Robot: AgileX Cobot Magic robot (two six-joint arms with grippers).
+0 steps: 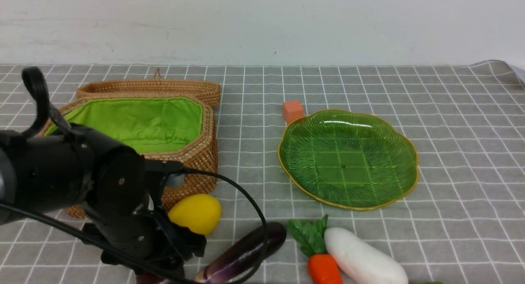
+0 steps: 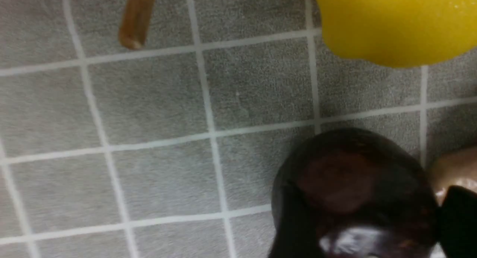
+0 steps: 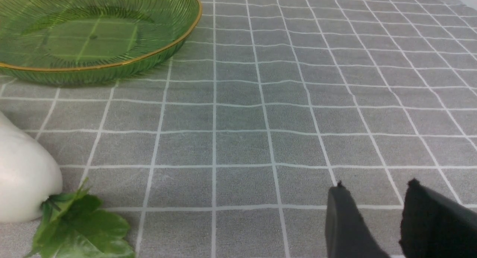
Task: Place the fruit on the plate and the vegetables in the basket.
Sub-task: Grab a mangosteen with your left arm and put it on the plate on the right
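lemon (image 1: 196,213) before basket (image 1: 192,152), plate (image 1: 348,159) to right

I note open tablecloth (image 1: 463,124) right of the plate (image 1: 348,156), passable. Near edge crowded: lemon (image 1: 195,213) just beside the basket (image 1: 197,148) wall, then eggplant (image 1: 246,253), carrot (image 1: 324,269), radish (image 1: 363,259) close together. An orange cube (image 1: 293,110) sits at the plate's far rim.

The tablecloth (image 1: 451,111) is grey with a white grid. The basket (image 1: 197,152) is brown wicker with bright green lining. The plate (image 1: 415,171) is green, ribbed, with a yellow rim. The lemon (image 1: 195,213) is yellow, the eggplant (image 1: 246,253) dark purple, the carrot (image 1: 324,269) orange with green leaves, the radish (image 1: 361,259) white.
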